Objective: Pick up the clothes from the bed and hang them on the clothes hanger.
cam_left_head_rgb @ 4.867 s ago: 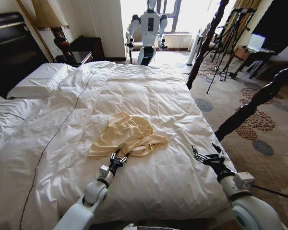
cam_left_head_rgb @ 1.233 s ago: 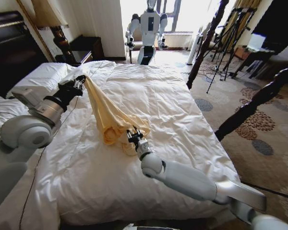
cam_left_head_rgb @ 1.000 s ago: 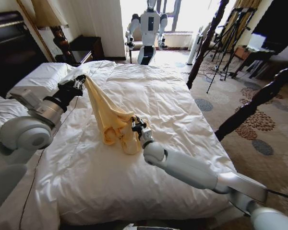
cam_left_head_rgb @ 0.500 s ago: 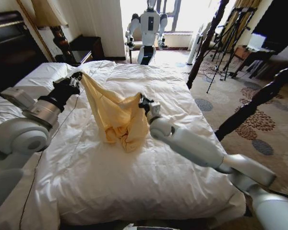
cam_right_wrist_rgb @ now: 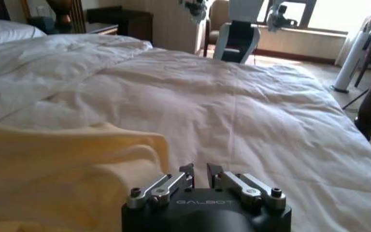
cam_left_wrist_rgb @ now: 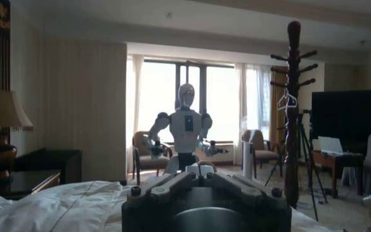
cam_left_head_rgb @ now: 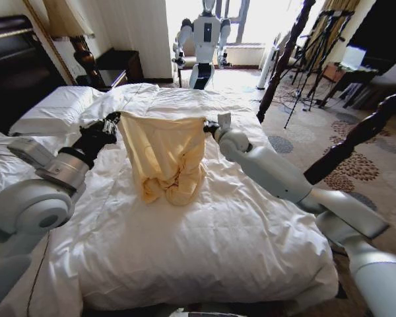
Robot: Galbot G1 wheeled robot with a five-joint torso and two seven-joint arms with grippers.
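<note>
Above the bed (cam_left_head_rgb: 204, 251), the shirt (cam_left_head_rgb: 164, 155) hangs from the left gripper, its lower folds resting on the duvet. The left gripper (cam_left_head_rgb: 112, 123) pinches one top corner; the right gripper (cam_left_head_rgb: 208, 126) is open beside the other. The right wrist view shows parted fingers (cam_right_wrist_rgb: 187, 172) beside yellow cloth; the left wrist view shows a coat stand (cam_left_wrist_rgb: 292, 111) beyond the bed.

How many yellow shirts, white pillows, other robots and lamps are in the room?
Yellow shirt: 1, held up by the left tool
White pillows: 2
Other robot by the window: 1
Lamp: 1
Total: 5
</note>
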